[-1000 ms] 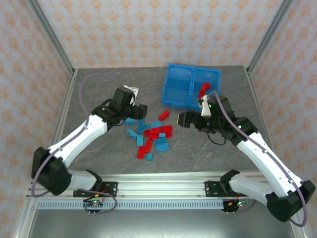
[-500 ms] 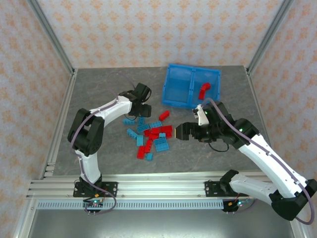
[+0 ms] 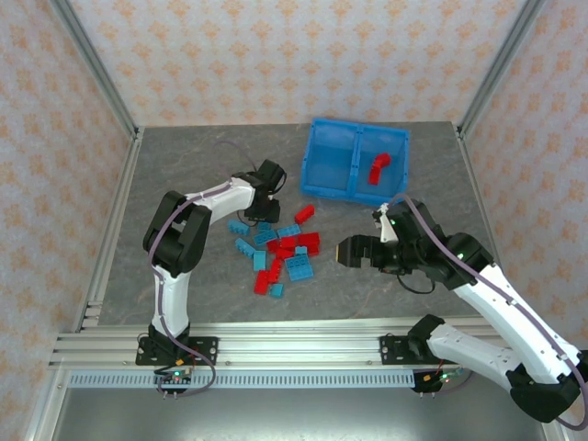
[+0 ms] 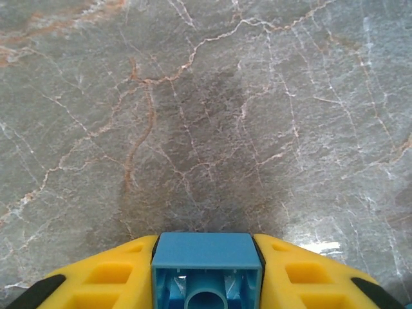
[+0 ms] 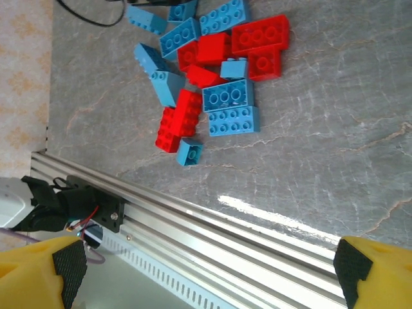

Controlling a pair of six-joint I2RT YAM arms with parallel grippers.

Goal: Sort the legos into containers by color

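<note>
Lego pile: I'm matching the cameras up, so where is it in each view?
Top external: lego pile at centre, below the blue bin.
Right wrist: upper middle, above the aluminium rail.
Left wrist: one light blue brick in the left gripper, bottom centre.
Shared landmark: grey marbled table.

Left arm [image 3: 220, 191]: white links, black joints.
Right arm [image 3: 501, 308]: white links, black joints, black wrist housing.
Cables [image 3: 415, 209]: grey-violet, running along each arm.
Fingers [image 5: 26, 277]: yellow moulded plastic, recessed pockets, black pads.
Bases [image 3: 424, 331]: black.
</note>
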